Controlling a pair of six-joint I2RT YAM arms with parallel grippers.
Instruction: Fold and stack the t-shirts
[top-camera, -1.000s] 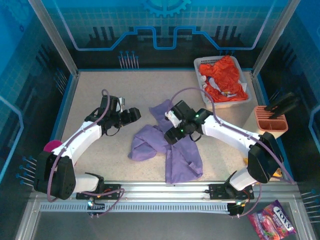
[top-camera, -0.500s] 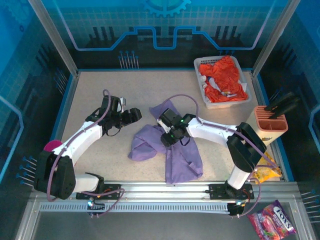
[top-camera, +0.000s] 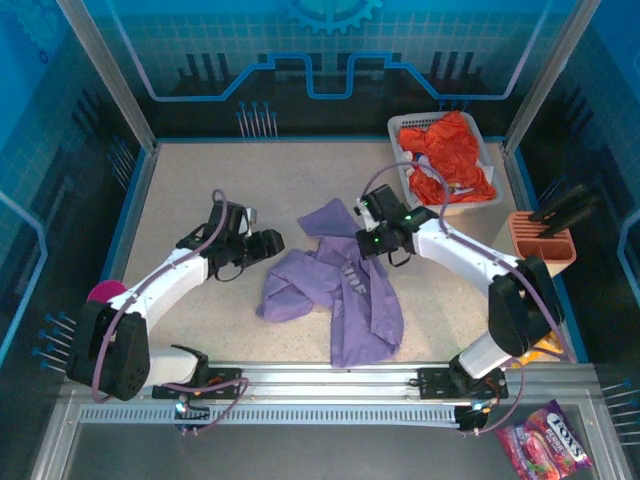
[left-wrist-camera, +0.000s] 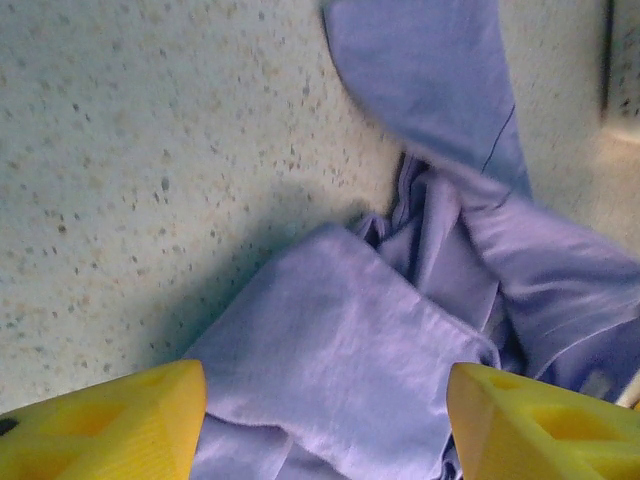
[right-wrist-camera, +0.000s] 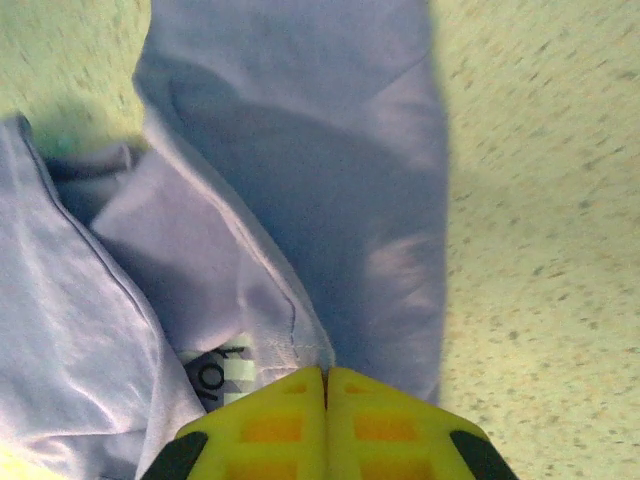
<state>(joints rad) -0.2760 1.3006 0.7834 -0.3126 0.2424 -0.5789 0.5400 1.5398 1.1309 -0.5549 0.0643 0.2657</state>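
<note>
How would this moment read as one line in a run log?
right gripper: shut on purple t-shirt | left gripper: open above its crumpled side | orange t-shirt: in white basket

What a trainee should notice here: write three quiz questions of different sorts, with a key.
1. True or false: the orange shirt lies in the basket.
2. Pick one. The right gripper is: A) open over bare table; B) shut on the purple shirt; C) shut on the orange shirt.
3. Fill in: the left gripper hangs over the purple shirt with its jaws ____.

Key: 1 true; 2 B; 3 open.
</note>
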